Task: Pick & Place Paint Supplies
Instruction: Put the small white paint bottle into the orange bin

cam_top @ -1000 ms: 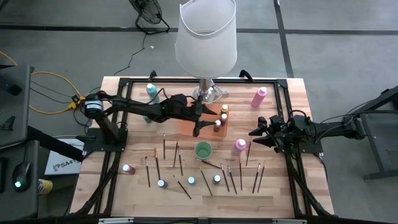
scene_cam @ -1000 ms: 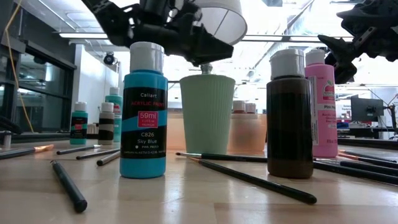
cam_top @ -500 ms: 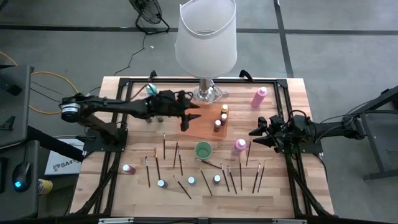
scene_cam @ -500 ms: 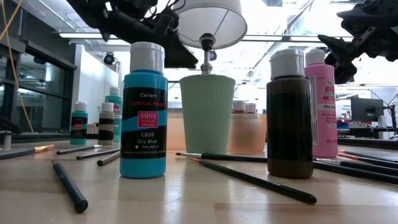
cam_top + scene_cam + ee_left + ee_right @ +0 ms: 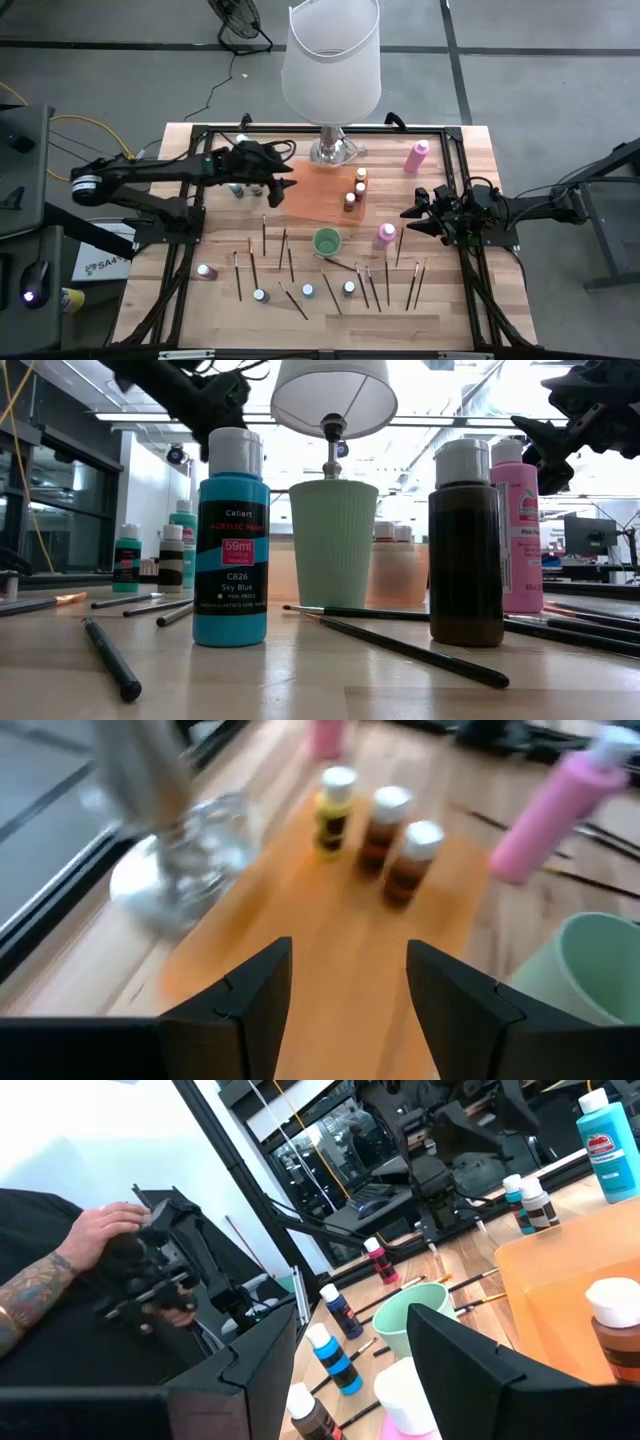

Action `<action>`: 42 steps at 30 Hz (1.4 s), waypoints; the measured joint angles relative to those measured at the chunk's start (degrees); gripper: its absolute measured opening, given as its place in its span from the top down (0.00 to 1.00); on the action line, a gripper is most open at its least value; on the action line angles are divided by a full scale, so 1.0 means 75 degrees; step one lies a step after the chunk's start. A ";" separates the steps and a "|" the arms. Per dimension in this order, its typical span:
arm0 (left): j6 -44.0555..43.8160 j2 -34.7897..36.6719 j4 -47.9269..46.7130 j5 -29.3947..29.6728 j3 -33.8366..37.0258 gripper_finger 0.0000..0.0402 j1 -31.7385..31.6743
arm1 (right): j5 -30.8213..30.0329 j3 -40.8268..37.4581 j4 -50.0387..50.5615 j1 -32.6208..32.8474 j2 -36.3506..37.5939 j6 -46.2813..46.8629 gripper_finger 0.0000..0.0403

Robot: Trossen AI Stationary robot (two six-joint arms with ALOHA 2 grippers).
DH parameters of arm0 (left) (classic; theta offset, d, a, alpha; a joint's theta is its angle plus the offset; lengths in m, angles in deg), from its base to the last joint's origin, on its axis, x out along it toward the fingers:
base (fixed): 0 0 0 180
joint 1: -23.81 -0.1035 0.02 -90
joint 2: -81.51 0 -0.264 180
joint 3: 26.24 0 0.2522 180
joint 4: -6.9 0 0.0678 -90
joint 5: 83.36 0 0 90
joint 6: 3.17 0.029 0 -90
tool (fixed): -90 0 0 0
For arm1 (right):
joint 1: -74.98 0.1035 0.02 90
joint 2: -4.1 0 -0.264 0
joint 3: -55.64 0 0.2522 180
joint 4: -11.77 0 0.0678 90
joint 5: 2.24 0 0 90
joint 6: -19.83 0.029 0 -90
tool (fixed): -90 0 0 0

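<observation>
Left gripper (image 5: 285, 183): spread, empty; withdrawn from the three bottles (image 5: 353, 190) on the orange tray (image 5: 320, 203), mid-table toward the far edge. One deposit judged complete. Right gripper (image 5: 408, 216): spread, empty, parked near the right edge. Brushes (image 5: 290, 265) remain along the near edge.

I'm reading the blue bottle (image 5: 231, 540) label: "Caliart", "59ml", "C826", "Sky Blue". Pink bottle (image 5: 515, 530) text isn't resolving.

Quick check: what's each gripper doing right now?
Left gripper: open, holding nothing, above the orange tray.
Right gripper: open, empty, waiting at the table's right side.
</observation>
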 joint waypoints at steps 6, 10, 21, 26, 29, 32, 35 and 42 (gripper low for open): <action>-0.2038 0.0587 -0.2443 0.0955 0.0002 0.52 -0.0005 | 0.0000 0.0001 0.0001 0.0000 0.0000 0.0000 0.53; -0.3157 0.0638 -0.3682 0.1364 0.0002 0.52 -0.0048 | 0.0000 0.0001 0.0000 0.0001 -0.0001 0.0000 0.53; -0.3560 0.0376 -0.4750 0.1318 0.0005 0.52 -0.0456 | 0.0000 0.0003 0.0000 0.0000 0.0000 0.0000 0.53; -0.3543 0.0102 -0.4889 0.1295 0.0002 0.52 -0.0451 | 0.0000 0.0001 0.0003 0.0000 -0.0001 0.0000 0.53; -0.3353 -0.0094 -0.4762 0.1330 0.0002 0.52 -0.0453 | 0.0003 0.0002 0.0000 0.0000 -0.0002 0.0000 0.53; -0.3186 -0.0251 -0.4596 0.1354 0.0002 0.52 -0.0453 | 0.0000 0.0003 0.0000 0.0000 0.0000 0.0000 0.53; -0.3102 -0.0479 -0.4408 0.1439 0.0002 0.52 -0.0453 | 0.0003 0.0003 0.0001 0.0003 -0.0001 0.0000 0.53; -0.2884 -0.0845 -0.4235 0.1528 -0.0001 0.52 -0.0453 | 0.0003 0.0000 0.0001 0.0003 -0.0003 0.0000 0.53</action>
